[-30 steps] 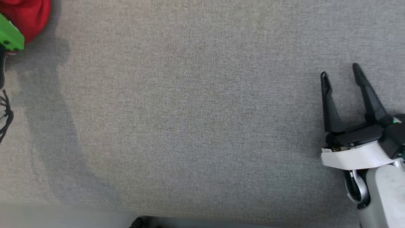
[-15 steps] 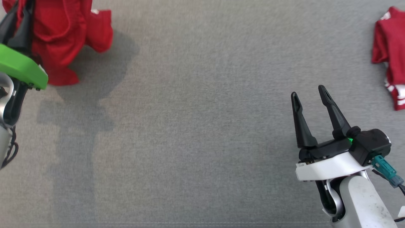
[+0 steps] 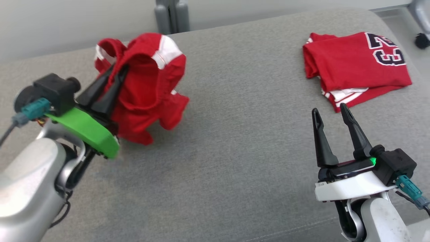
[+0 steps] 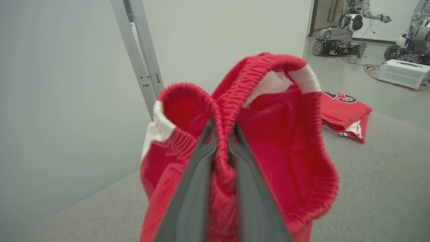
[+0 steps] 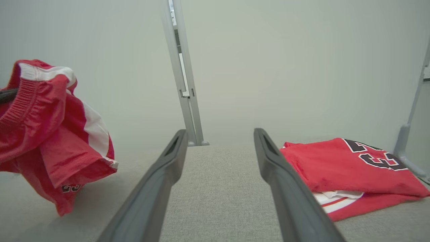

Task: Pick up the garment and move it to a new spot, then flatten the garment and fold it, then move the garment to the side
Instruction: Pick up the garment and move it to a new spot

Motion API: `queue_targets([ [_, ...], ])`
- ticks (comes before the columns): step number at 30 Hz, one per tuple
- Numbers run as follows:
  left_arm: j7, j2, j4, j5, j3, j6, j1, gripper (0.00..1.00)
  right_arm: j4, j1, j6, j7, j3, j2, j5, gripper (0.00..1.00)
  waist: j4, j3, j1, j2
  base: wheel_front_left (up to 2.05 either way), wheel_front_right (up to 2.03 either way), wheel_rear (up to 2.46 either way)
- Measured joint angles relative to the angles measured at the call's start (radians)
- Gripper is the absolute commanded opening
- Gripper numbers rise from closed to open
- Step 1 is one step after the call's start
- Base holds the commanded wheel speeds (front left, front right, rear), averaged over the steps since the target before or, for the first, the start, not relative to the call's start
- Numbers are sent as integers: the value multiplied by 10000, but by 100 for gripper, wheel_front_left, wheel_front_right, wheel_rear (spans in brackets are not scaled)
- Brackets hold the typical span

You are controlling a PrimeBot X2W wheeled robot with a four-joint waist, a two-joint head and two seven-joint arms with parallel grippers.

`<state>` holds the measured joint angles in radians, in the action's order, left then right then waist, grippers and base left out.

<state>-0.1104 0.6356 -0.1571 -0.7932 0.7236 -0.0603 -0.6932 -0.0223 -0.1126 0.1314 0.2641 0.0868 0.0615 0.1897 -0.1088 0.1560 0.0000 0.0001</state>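
Note:
The garment point(image 3: 147, 84) is a pair of red shorts with white side stripes. It hangs bunched above the grey padded surface point(image 3: 235, 151) at the left. My left gripper point(image 3: 118, 69) is shut on its elastic waistband, and in the left wrist view the band point(image 4: 275, 134) is pinched between the two fingers of the left gripper point(image 4: 222, 126). My right gripper point(image 3: 329, 109) stands open and empty at the lower right, apart from the cloth. From the right wrist view the garment point(image 5: 50, 134) hangs at the left, beyond the spread fingers of the right gripper point(image 5: 220, 132).
A folded red jersey point(image 3: 356, 67) with a dark number lies at the far right of the surface, just beyond my right fingertips. A grey metal post point(image 3: 171, 15) rises behind the far edge. Other wheeled robots point(image 4: 339, 33) and a white box point(image 4: 403, 72) stand on the floor beyond.
The head camera has swung upward, bringing the surface's far edge, the post and the folded jersey into view. My left gripper keeps its hold on the garment; the right stays open.

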Motion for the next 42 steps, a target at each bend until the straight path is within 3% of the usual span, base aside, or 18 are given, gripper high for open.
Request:
queue_targets([
  [8, 255, -980, -196, 426, 1118, 113, 523, 0, -228, 33, 0, 0, -65, -75, 23, 100, -1240, -385, 0, 0, 0, 0, 0],
  [16, -357, -2266, -2844, 1237, 2311, -167, 684, 0, -257, -53, 0, 0, -71, -102, 23, 100, -1745, 157, 0, 0, 0, 0, 0],
  [23, -1053, -3185, -4851, 1593, 2671, -307, 520, 0, -301, -215, 0, 0, -12, -105, 117, 100, -1836, 659, 0, 0, 0, 0, 0],
  [24, -1131, -3331, -5007, 1618, 2704, -357, 459, 16, -293, -216, 0, 0, -10, -105, 125, 100, -1803, 694, 0, 0, 0, 0, 0],
  [25, -1204, -3415, -5091, 1662, 2754, -372, 416, 75, -286, -216, 0, 0, -8, -105, 128, 100, -1767, 713, 0, 0, 0, 0, 0],
  [26, -1289, -3507, -5183, 1760, 2769, -372, 384, 100, -280, -215, 0, 0, -4, -105, 142, 100, -1712, 727, 0, 0, 0, 0, 0],
  [32, -1488, -3822, -4857, 1904, 2234, 35, 546, 100, -173, -199, 0, 0, 157, -109, 201, 100, -1234, 617, 0, 0, 0, 0, 0],
  [42, -1521, -3756, -1691, 2548, -754, 1331, 3188, 100, 314, 165, 0, 0, 414, -121, 207, 100, -81, -124, 0, 0, 0, 0, 0],
])
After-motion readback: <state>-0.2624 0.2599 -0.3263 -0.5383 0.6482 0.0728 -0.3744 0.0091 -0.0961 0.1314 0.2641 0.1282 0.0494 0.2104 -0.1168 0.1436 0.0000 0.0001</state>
